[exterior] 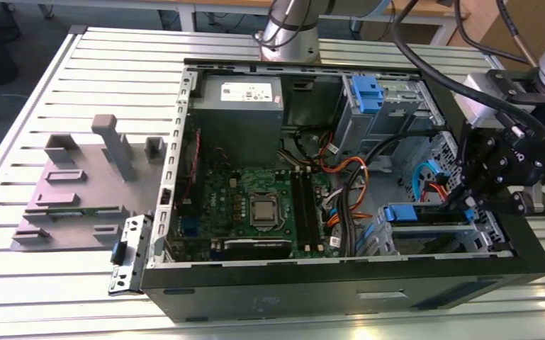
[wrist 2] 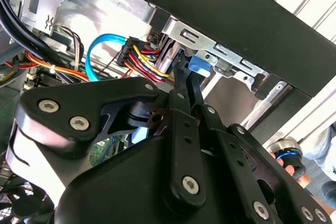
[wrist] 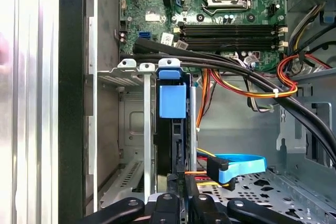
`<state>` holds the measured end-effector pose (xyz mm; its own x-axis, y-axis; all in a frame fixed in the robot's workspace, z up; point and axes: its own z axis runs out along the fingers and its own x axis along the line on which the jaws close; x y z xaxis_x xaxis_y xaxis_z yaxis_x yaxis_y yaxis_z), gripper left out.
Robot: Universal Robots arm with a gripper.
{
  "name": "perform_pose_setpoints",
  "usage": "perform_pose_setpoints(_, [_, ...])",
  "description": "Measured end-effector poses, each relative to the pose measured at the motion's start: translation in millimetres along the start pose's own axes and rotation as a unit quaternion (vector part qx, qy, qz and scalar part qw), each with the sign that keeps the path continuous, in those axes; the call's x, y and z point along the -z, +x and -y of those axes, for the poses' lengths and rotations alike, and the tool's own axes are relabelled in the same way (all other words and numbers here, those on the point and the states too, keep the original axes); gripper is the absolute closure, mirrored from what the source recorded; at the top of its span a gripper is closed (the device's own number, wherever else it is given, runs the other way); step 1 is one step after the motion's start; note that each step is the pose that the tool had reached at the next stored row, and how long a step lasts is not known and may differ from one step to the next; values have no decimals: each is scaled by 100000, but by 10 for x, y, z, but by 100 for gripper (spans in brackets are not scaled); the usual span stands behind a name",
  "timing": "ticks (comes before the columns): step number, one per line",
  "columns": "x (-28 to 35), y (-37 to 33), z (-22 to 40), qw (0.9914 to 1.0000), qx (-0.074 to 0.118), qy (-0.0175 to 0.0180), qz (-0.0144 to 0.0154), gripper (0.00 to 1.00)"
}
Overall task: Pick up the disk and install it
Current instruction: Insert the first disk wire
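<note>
The disk (exterior: 412, 212) stands on edge in the metal drive cage (exterior: 442, 239) at the case's corner, on the exterior view's right. Its blue carrier handle (wrist: 172, 100) faces the motherboard, and the dark drive body runs back toward my fingers. My gripper (exterior: 463, 204) reaches into the case from the exterior view's right. In the first wrist view the gripper (wrist: 181, 200) is shut on the disk's rear edge. In the second wrist view the gripper (wrist 2: 186, 85) has its slim fingers close together, ending at the blue carrier (wrist 2: 199, 65).
The open black computer case (exterior: 348, 290) lies on a slatted table (exterior: 111, 71). A thick black cable bundle (wrist: 226, 69) and orange-yellow wires (wrist: 247, 90) pass close to the cage. A blue flat cable (wrist: 239, 163) lies beside the disk. A grey fixture (exterior: 83, 184) sits outside the case.
</note>
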<state>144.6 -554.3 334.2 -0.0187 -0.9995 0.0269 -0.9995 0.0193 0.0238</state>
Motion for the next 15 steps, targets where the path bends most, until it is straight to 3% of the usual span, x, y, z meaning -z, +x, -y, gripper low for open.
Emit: perform_pose_setpoints(15, [-21,7,-16,100000,0,-1,-2,84])
